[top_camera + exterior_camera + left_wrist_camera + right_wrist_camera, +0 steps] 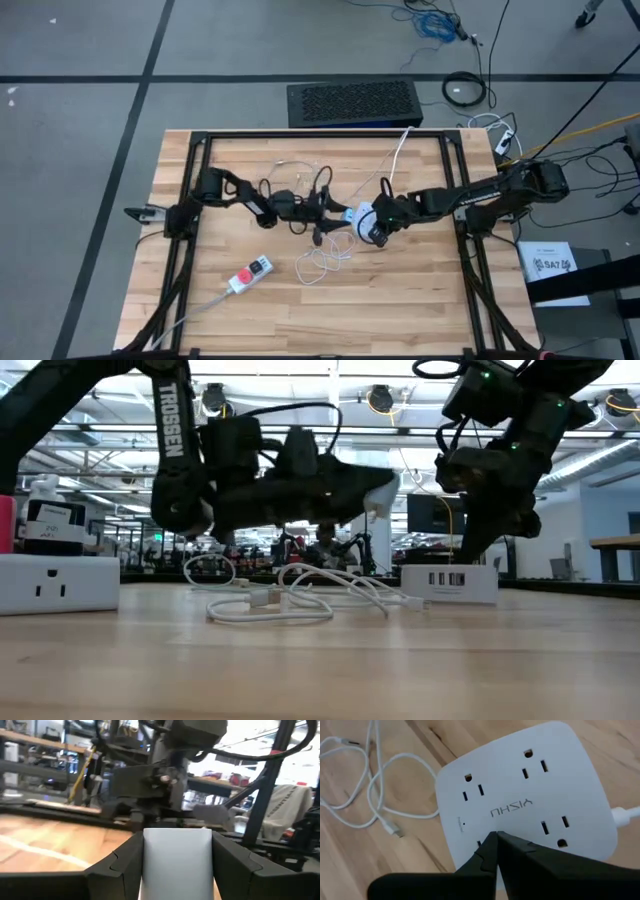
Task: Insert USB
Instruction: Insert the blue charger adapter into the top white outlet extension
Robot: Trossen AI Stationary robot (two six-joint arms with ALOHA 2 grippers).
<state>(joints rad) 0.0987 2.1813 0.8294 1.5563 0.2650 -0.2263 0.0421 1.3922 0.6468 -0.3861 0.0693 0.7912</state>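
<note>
The left pincer hangs above the middle of the wooden desk, its fingers clamped on a white charger block that fills the gap between them in the left wrist view. In the low view this block is held clear of the desk, pointing toward the right pincer.

The right pincer sits just beside the left one. Its fingers are pressed together with nothing between them, tips hovering directly over the face of a white power strip with several outlets. The low view shows the strip's USB ports on its side edge, below this pincer.

A loose white USB cable lies coiled on the desk near both pincers, toward the front edge; its plug end rests just beside the strip.
</note>
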